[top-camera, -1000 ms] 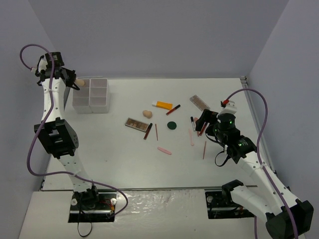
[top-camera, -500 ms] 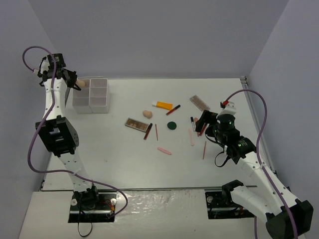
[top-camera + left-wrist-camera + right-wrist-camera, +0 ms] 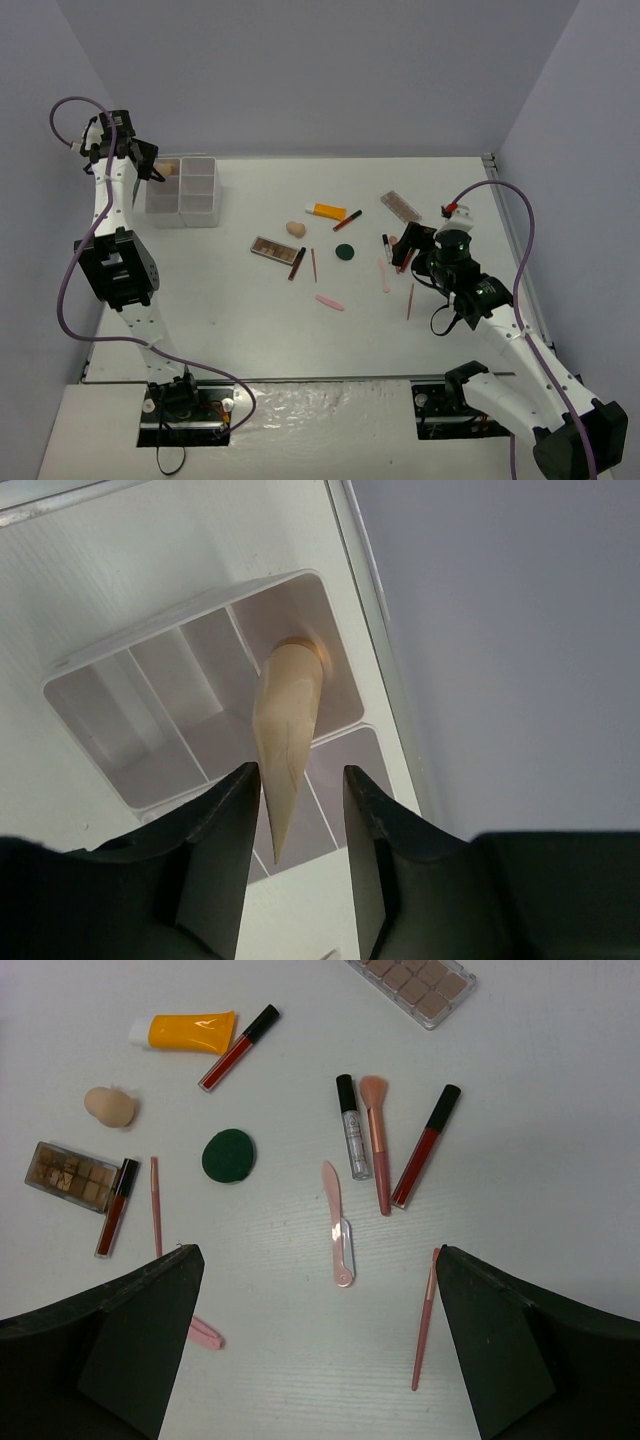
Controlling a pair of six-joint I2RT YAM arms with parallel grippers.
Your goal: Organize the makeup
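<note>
My left gripper (image 3: pixel 300 775) hangs over the white six-compartment box (image 3: pixel 72 676) at the far left of the table. Its jaws stand apart. A beige tube (image 3: pixel 288 710) points cap-down into a back compartment; its flat tail sits between the fingers, near the left one, with a gap on the right. From above, the left gripper (image 3: pixel 148 170) is at the box (image 3: pixel 205 200). My right gripper (image 3: pixel 317 1252) is open and empty above loose makeup: orange tube (image 3: pixel 190 1032), sponge (image 3: pixel 110 1106), green compact (image 3: pixel 229 1154), brown palette (image 3: pixel 75 1175), pink brush (image 3: pixel 377 1140), red gloss (image 3: pixel 425 1145).
A second palette (image 3: pixel 400 207) lies at the back right, near the right gripper (image 3: pixel 405 248). Thin pink pencils (image 3: pixel 426 1315) and a pink blade-shaped tool (image 3: pixel 337 1225) lie just ahead of the right fingers. The table's right rail (image 3: pixel 497 200) runs beside that arm.
The left jaws have opened off the beige tube, which now drops cap-first into the box. The left wrist has shifted slightly. The right arm has not moved.
</note>
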